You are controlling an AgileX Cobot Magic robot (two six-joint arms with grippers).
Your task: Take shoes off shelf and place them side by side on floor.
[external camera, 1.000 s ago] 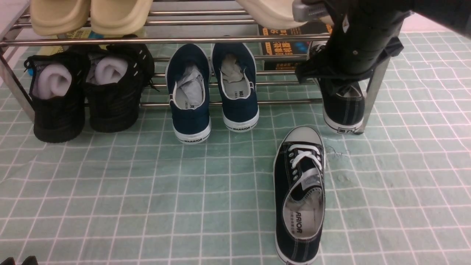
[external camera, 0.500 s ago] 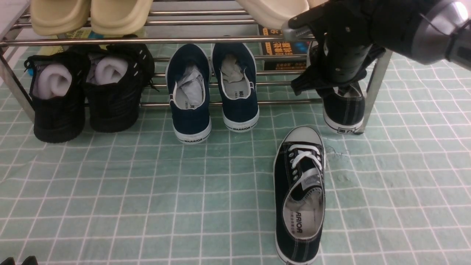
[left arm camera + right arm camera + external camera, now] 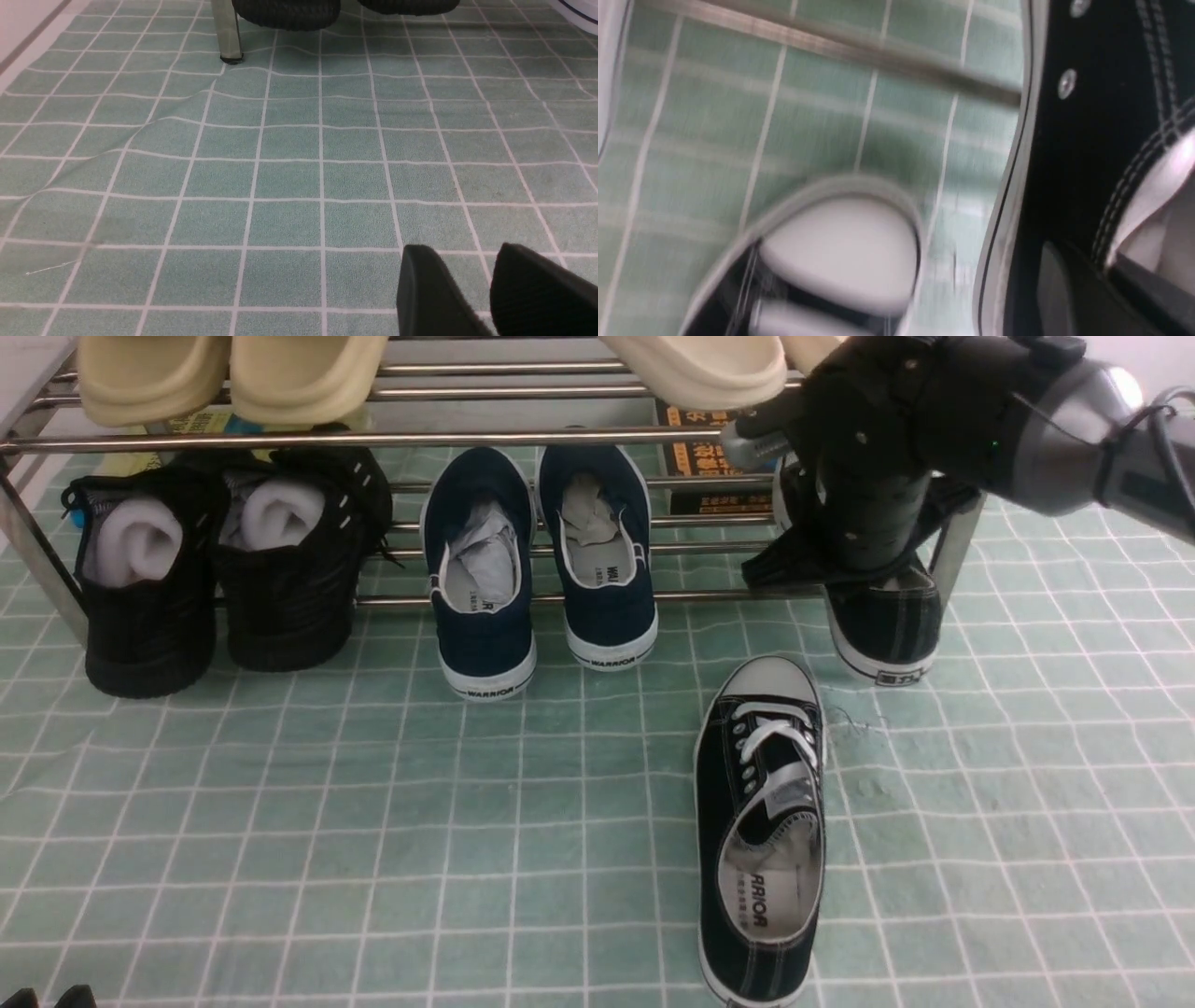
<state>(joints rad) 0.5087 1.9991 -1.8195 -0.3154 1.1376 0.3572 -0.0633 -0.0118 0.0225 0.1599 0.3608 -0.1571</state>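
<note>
One black canvas sneaker lies on the pale green floor mat, toe toward the shelf. The other sneaker sits at the lower tier's right end, its heel sticking out past the front rod. My right gripper is shut on its side wall; in the right wrist view one finger is outside the canvas and one inside, with the floor sneaker's white toe cap below. My left gripper hovers low over bare mat, slightly open and holding nothing.
Navy slip-ons and black mesh shoes fill the lower tier to the left. Beige slippers rest on the upper tier. A steel corner post stands just right of the held sneaker. Another post shows in the left wrist view.
My right arm has come down and shut its gripper on the sneaker, which is still at the shelf's right end. The floor sneaker and left gripper have not moved.
</note>
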